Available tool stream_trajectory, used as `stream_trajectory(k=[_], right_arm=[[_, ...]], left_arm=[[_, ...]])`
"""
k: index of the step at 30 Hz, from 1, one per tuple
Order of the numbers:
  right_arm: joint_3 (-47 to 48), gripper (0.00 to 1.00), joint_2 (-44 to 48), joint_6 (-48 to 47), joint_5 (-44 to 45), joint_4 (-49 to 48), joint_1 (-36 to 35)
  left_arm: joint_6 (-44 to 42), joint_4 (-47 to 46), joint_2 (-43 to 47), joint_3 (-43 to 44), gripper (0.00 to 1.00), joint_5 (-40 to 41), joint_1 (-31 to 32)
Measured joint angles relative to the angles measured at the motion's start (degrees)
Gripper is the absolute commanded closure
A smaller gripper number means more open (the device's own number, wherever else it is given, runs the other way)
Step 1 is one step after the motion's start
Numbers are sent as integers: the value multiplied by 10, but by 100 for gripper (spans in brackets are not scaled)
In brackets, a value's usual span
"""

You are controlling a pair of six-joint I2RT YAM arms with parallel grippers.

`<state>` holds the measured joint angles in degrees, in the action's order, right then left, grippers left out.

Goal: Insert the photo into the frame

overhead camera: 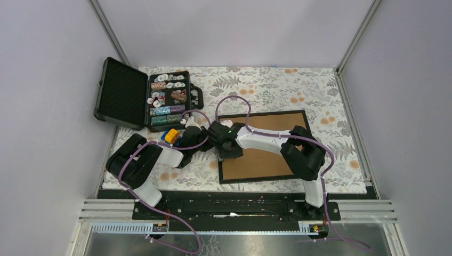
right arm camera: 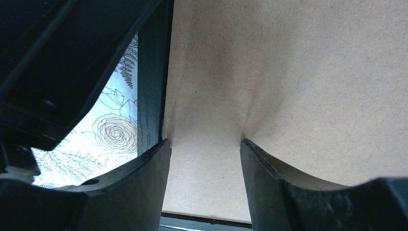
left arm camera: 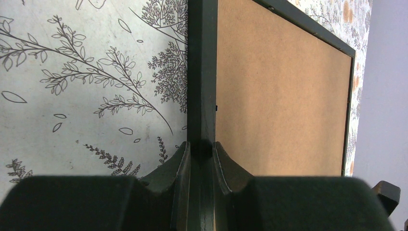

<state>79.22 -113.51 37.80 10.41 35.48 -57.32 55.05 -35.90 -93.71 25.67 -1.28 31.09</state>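
Note:
The frame (overhead camera: 261, 162) lies back up on the floral cloth, its brown board showing inside thin black moulding. My left gripper (overhead camera: 217, 140) is shut on the frame's left moulding (left arm camera: 202, 72), one finger outside the edge and one on the board side (left arm camera: 202, 147). My right gripper (overhead camera: 230, 152) stands open just inside that same left edge. Its fingertips (right arm camera: 163, 144) rest against the brown board (right arm camera: 288, 72), with nothing between them (right arm camera: 204, 142). The photo is hidden from every view.
An open black case (overhead camera: 121, 93) with trays of poker chips (overhead camera: 168, 98) sits at the back left of the cloth. A small yellow and blue object (overhead camera: 171, 135) lies beside the left arm. Grey walls close in on both sides.

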Motion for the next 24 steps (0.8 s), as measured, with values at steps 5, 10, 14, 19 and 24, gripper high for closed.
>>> stream_trajectory(k=[5, 10, 14, 19, 24], right_arm=[[17, 37, -15, 13, 13, 26, -5], [30, 37, -31, 34, 35, 44, -15], [45, 36, -40, 52, 52, 65, -21], [38, 36, -25, 58, 56, 59, -22], [-47, 26, 42, 38, 21, 9, 12]], left_arm=[[0, 0, 0, 0, 100, 0, 0], [0, 0, 0, 0, 100, 0, 0], [0, 0, 0, 0, 100, -1, 0], [-2, 0, 0, 0, 100, 0, 0], [-14, -2, 2, 0, 100, -7, 0]])
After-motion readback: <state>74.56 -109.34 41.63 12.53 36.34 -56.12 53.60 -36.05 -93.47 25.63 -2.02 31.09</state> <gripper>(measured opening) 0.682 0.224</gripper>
